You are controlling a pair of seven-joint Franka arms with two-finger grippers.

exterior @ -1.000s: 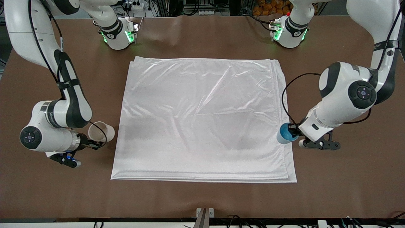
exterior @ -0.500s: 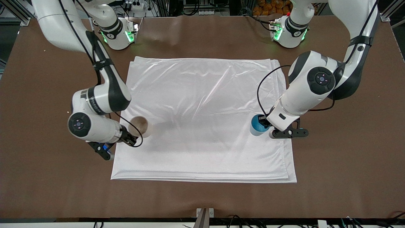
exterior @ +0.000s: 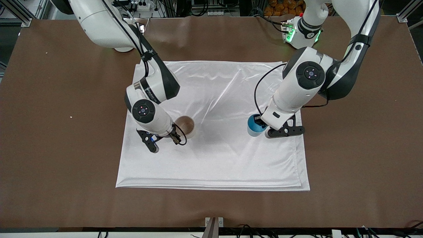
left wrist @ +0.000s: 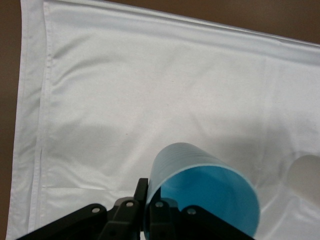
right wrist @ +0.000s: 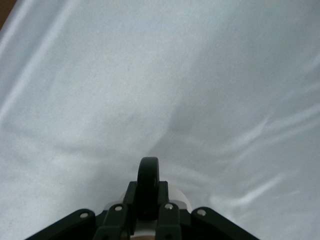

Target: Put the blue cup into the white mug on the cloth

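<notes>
The white cloth [exterior: 218, 99] lies spread in the middle of the brown table. My right gripper [exterior: 176, 135] is shut on the black handle [right wrist: 148, 182] of the white mug [exterior: 185, 126] and holds it over the cloth, toward the right arm's end. My left gripper [exterior: 260, 124] is shut on the wall of the blue cup [exterior: 253, 126] and holds it over the cloth, toward the left arm's end. In the left wrist view the cup [left wrist: 200, 187] fills the space by my gripper [left wrist: 148, 212], above the cloth [left wrist: 150, 90]. A stretch of cloth separates mug and cup.
Bare brown table [exterior: 363, 148] surrounds the cloth on all sides. The arms' bases [exterior: 302, 31] stand along the table edge farthest from the front camera. The cloth shows wrinkles and layered edges [exterior: 302, 158] at the left arm's end.
Both arms have swung inward from beside the cloth's ends to over it. The mug and the blue cup have travelled with them and now sit much closer together.
</notes>
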